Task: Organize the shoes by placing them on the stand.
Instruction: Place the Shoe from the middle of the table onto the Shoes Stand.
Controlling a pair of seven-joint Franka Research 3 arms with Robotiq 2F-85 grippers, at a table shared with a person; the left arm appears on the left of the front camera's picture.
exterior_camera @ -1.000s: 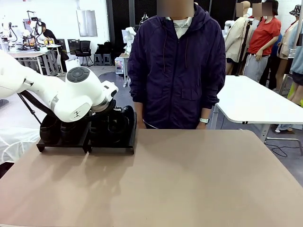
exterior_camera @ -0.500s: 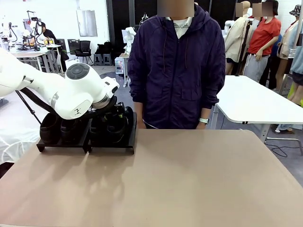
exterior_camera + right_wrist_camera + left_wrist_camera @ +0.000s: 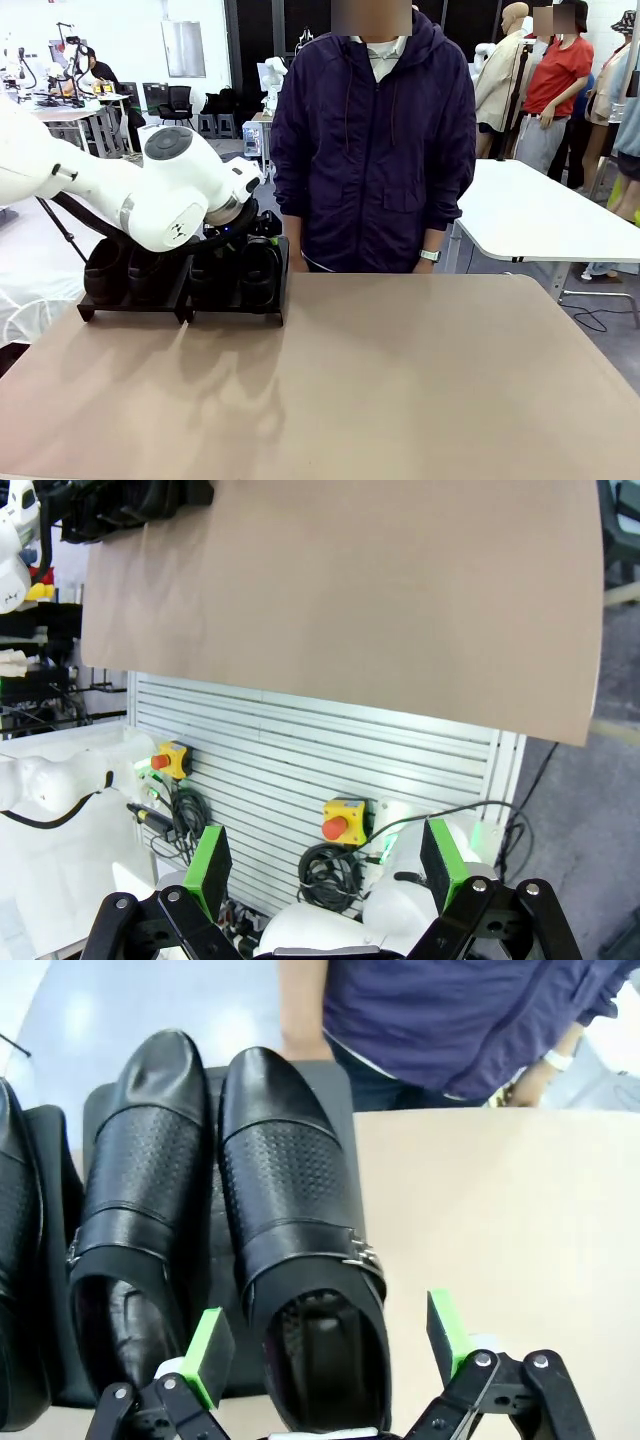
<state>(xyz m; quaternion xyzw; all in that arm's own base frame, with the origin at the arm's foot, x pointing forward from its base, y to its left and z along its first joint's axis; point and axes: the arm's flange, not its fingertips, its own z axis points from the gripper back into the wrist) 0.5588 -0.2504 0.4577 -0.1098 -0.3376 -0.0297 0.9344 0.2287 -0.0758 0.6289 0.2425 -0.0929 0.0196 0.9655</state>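
Reaching in from the near left, the left arm (image 3: 150, 200) hangs over the stand (image 3: 180, 300), which sits at the far left corner of the brown table (image 3: 400, 380), close to the person in a dark purple jacket (image 3: 375, 140) standing at the far edge. In the left wrist view the left gripper (image 3: 330, 1345) has its green-padded fingers (image 3: 210, 1352) spread wide, one on each side of the heel opening of a black shoe (image 3: 295, 1230) without touching it; nothing is held. That shoe lies on the black platform with its toe pointing toward the person, and a second matching shoe (image 3: 140, 1210) lies just beside it, the two nearly touching along their sides. Part of a third shoe (image 3: 20, 1260) shows at the picture's edge on the neighbouring platform. In the front view the shoes (image 3: 245, 270) appear as dark shapes lined up along the stand, partly hidden by the arm. The right gripper (image 3: 325, 865) is also spread open and empty, off the near edge of the table, facing a slatted metal panel (image 3: 300, 750) with two yellow boxes bearing red buttons (image 3: 345, 822).
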